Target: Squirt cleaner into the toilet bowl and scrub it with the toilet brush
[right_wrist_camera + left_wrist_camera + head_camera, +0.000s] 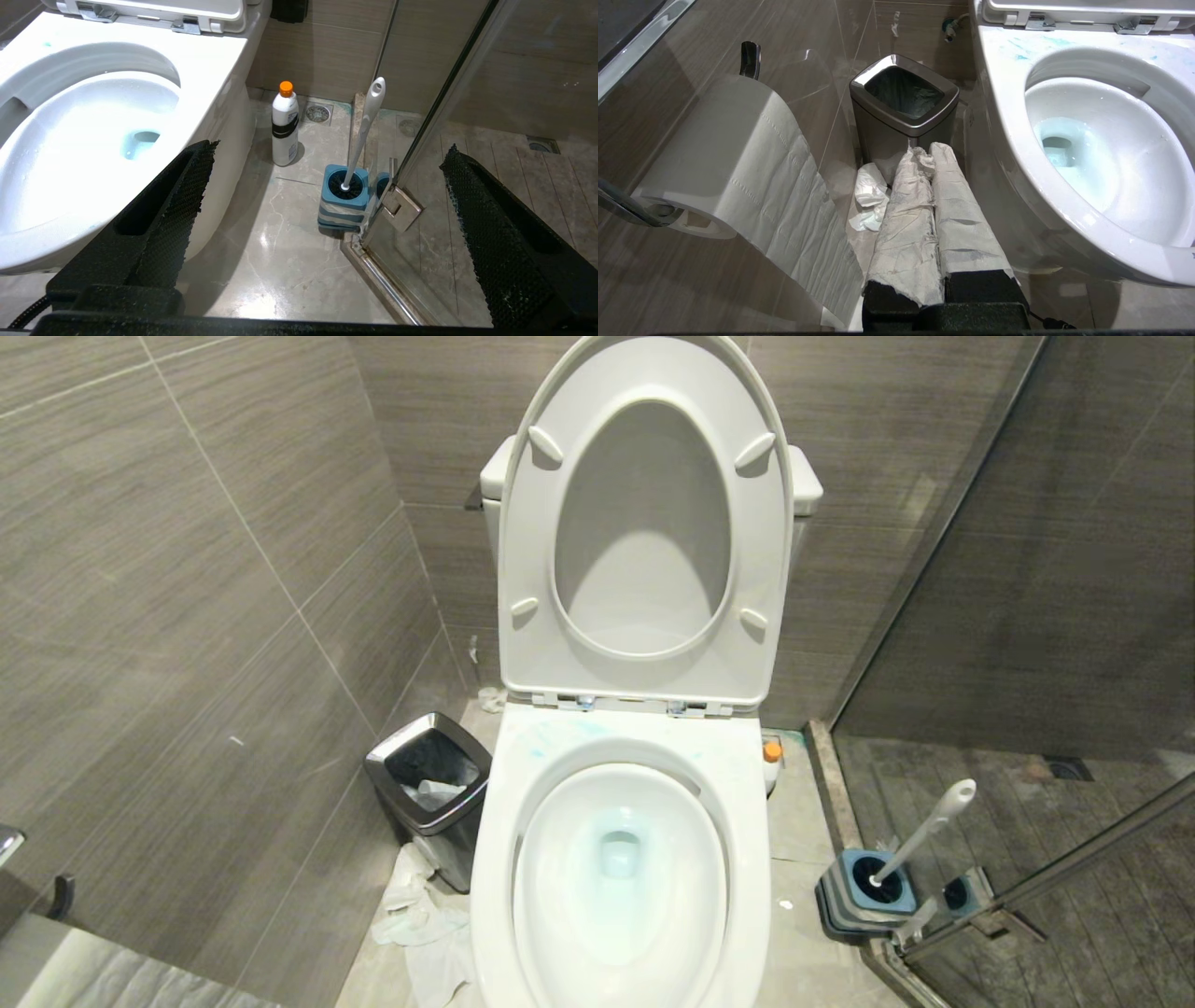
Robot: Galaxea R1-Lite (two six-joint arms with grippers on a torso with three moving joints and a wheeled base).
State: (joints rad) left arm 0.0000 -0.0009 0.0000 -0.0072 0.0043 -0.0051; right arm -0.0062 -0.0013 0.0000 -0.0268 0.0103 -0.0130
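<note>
White ceramic fills the middle of the scene: the toilet bowl [616,877] stands with its seat and lid [644,523] raised against the tank, pale turquoise water pooled at the bottom and faint blue smears on the broad rim near the chrome hinges [1038,22].

Ahead of the right gripper [327,186], whose two black textured fingers [187,186] stand wide apart with nothing between them, the cleaner [285,123] stands upright on the floor just beside the bowl's outer wall, orange cap up. Nearer the gripper than the bottle, and toward the glass shower door [444,93], the toilet brush [366,126] sits in its blue-and-grey striped holder [343,205], the white handle leaning away from the gripper. The holder stands right against the door's metal hinge bracket [402,210]. The gripper touches none of these; it hangs above the stone floor [280,261], with the bowl off to one side.

On the bowl's other side, the left gripper [931,154] has its paper-wrapped fingers [906,210] pressed together, holding nothing. Just beyond its tips stands a steel-rimmed waste bin [903,93], with crumpled tissue [871,196] on the floor between. A paper roll [738,158] hangs from a wall holder beside this gripper, its loose sheet trailing down.
</note>
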